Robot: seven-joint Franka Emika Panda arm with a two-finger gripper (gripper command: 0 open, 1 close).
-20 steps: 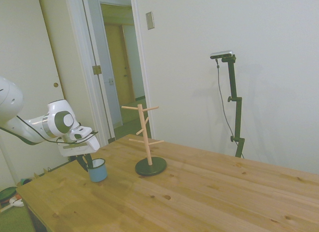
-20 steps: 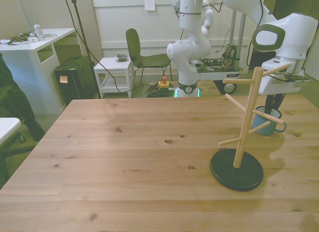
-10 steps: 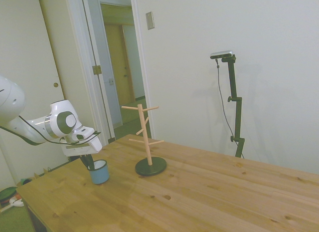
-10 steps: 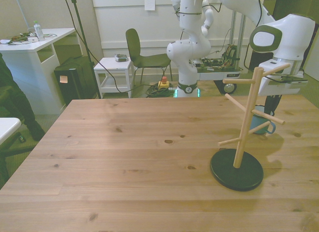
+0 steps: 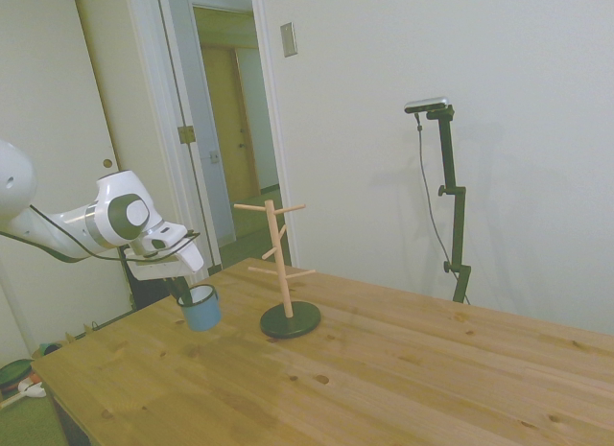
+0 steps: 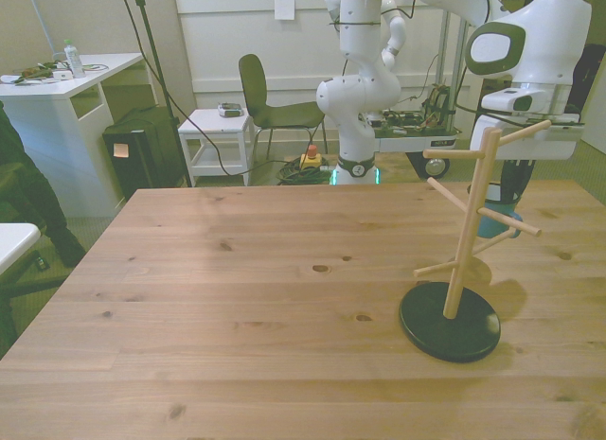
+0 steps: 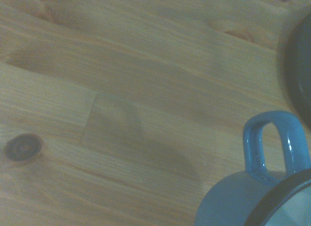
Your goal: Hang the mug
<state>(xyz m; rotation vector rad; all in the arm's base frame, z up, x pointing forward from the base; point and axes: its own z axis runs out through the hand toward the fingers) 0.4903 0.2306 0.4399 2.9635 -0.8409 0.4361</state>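
Blue mug [image 5: 201,309] off the table, hand [image 5: 188,293] seemingly clamped on its rim

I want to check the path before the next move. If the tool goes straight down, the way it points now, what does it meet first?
The tool points down and holds the mug above the table. Going straight down, the mug's bottom would likely touch bare wood first. The peg stand stands to one side, apparently outside that line, though depth is unclear.

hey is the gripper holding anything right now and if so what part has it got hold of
Yes. The gripper holds the light-blue mug by its rim, opposite the handle, and the mug hangs clear of the table beside the wooden peg stand.
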